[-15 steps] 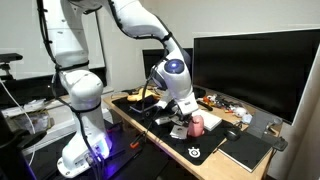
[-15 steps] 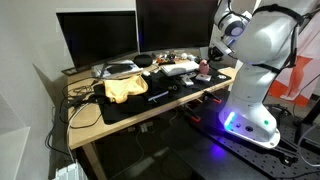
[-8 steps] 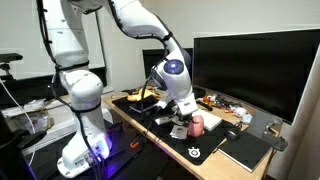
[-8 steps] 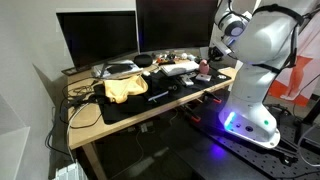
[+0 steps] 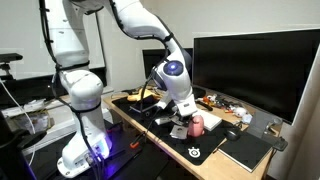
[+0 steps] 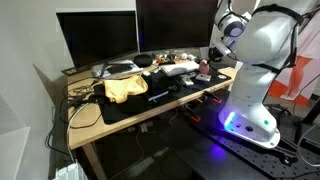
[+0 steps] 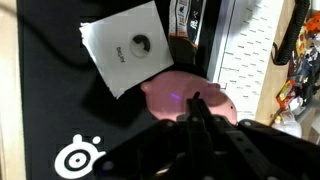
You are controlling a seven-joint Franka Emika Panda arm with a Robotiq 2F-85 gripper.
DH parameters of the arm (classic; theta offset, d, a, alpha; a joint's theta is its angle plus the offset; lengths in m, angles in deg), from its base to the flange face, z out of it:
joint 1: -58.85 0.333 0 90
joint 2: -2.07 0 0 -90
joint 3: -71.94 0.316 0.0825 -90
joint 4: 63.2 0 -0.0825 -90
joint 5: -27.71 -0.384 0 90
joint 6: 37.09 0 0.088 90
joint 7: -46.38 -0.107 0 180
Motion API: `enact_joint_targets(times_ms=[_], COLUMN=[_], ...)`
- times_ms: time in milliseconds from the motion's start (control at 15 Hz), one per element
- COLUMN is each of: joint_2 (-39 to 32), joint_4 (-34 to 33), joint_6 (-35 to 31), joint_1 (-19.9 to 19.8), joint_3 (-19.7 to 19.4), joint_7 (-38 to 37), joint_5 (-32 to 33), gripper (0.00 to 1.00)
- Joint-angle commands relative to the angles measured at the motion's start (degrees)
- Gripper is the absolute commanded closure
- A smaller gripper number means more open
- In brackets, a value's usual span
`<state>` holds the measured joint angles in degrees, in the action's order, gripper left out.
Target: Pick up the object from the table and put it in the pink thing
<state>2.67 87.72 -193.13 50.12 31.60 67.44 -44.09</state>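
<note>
**Dark two-finger gripper**: comes in from the bottom edge of the wrist view. The jaws are drawn fully together and the fingertips meet in a narrow point. Nothing can be made out between them. In an exterior view the gripper hangs low over the desk at the end of the white robot arm.

**Small pale-pink rounded pig figure**: lies directly under the fingertips in the wrist view, and the tips overlap its middle. Whether they touch it cannot be told. In an exterior view the pale-pink rounded pig figure stands on the mat just beside the gripper, on the monitor side.

**White square paper sleeve with a round disc window**: lies flat on the mat, with its nearest corner close to the pig figure's edge.

**Black desk mat**: lies under the pig figure and the sleeve. It carries a white round logo near the frame's lower left.

**White keyboard**: lies beyond the pig figure, at the mat's edge.

**Large black monitor**: stands upright behind the keyboard.

**Crumpled yellow cloth**: lies well apart from the gripper, toward the other end of the wooden desk.
</note>
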Motion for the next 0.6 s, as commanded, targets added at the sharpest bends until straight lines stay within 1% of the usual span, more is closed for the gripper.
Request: enact_joint_targets(times_ms=[0,533], joint_2=[-0.9,-0.9], joint_4=[-0.8,-1.2], joint_6=[1.3,2.0], joint_1=[-0.1,-0.2], joint_3=[-0.1,-0.3], joint_7=[0.6,0.6], joint_5=[-1.8,-2.2], gripper=[0.99,0.99])
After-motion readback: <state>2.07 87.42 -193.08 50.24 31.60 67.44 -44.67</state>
